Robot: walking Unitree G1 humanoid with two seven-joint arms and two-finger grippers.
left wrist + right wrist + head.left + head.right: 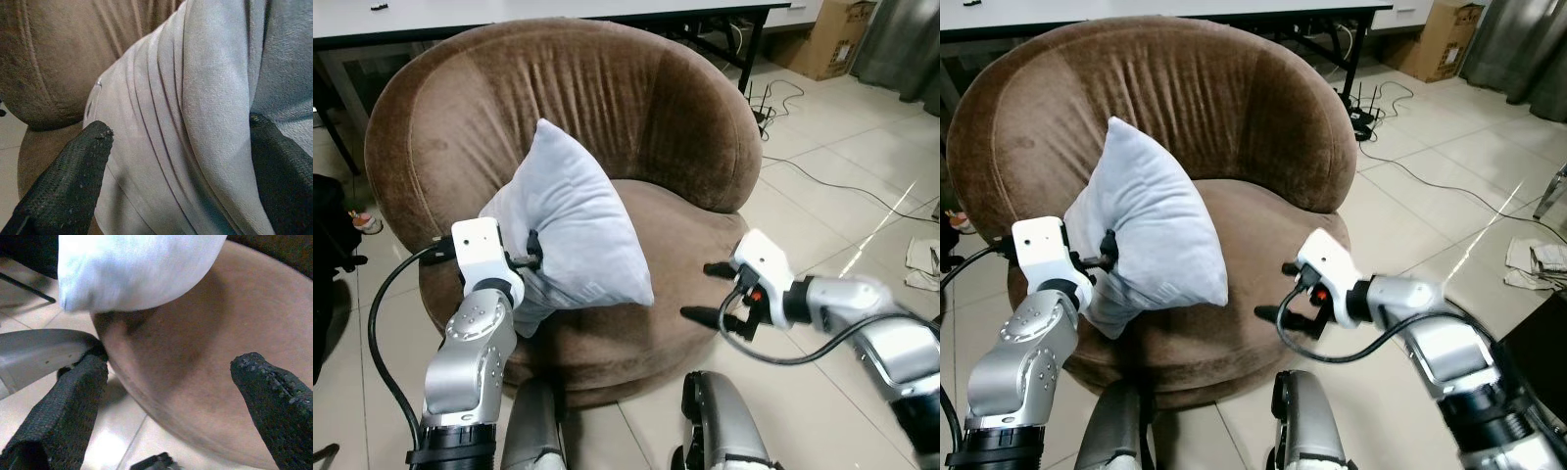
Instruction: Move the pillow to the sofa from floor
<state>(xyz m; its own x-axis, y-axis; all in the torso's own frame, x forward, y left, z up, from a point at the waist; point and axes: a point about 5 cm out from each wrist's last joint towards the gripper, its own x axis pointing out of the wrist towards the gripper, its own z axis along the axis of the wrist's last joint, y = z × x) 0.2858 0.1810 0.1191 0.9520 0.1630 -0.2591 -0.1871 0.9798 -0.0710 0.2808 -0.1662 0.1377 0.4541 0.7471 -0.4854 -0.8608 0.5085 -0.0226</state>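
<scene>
Our left gripper point(530, 257) open at grey pillow point(570, 230) above brown sofa point(666, 117) seat, our right gripper point(710, 291) spread wide, empty, beside seat front

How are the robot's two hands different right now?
The left gripper is open at the grey pillow, which rests tilted on the brown sofa seat; the right gripper holds nothing. The left gripper's fingers are spread wide at the pillow's fabric; the right gripper's fingers are spread apart by the seat's front edge. Both have two black fingers.

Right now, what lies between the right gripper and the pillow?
Only bare brown sofa seat lies between the right gripper and the pillow, seen in the left eye view.
</scene>
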